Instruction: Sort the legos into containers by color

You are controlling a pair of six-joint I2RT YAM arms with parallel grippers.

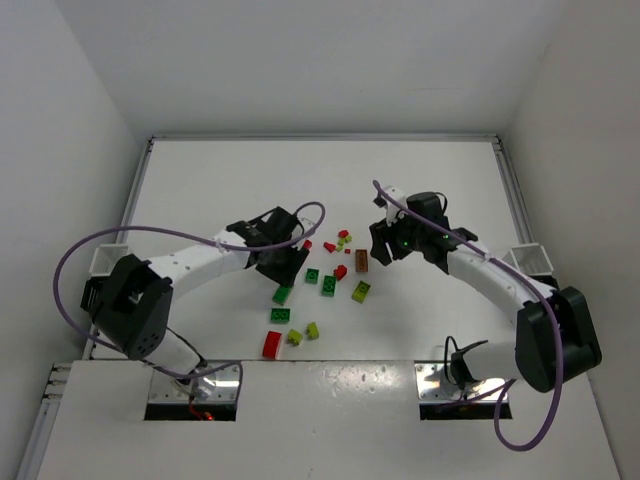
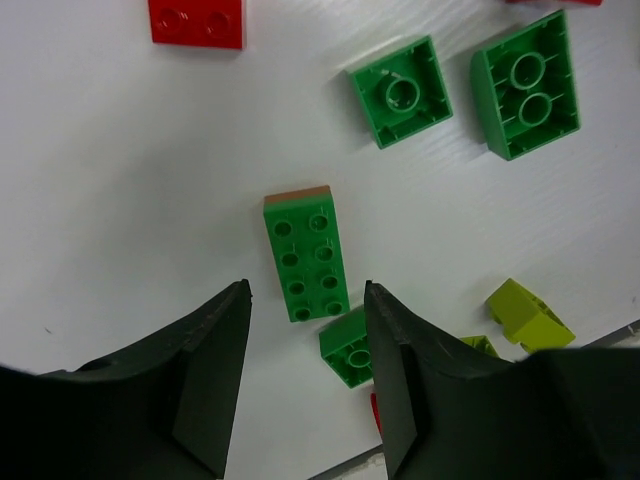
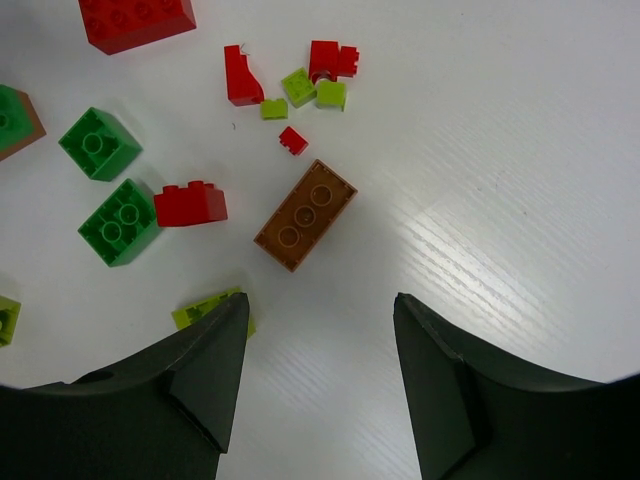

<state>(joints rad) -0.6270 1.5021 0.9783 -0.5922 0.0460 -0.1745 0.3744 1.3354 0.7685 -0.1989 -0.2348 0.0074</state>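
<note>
L fingers (image 2: 215,375): apart, gripping nothing. Long green brick (image 2: 307,258) lies flat on the tabletop (image 2: 120,180), studs up, lengthwise along the gap. Its near end sits just btwn the two tips w/ a sliver of white showing each side, so no contact seen. 2nd green brick (image 2: 343,352) lies just in front of it, partly hidden by the finger on the view's right.

R fingers (image 3: 205,385): apart, nothing btwn them. Brown brick (image 3: 306,215) lies flat ahead of the gap, set diagonally, clear of both tips. Lime piece (image 3: 210,303) is nearer the camera than the brown brick, half under the tip on the view's left. Red brick (image 3: 190,203) is just left of the brown brick. Small red + lime bits (image 3: 300,85) lie beyond it.

Top view: the long green brick is left of the brown brick and nearer the arm bases.

L arm (image 1: 190,265): white forearm runs from its dark elbow block rightward toward the brown brick, wrist tipped down over the long green brick. R arm (image 1: 490,275): forearm runs from its elbow block up-left, wrist pitched down, fingers just right of the brown brick.

Containers: one white bin (image 1: 105,260) well left of the brown brick, other bin (image 1: 530,258) well right of it, both at the tabletop's side edges, well apart from the legos. Contents: can't tell.
</note>
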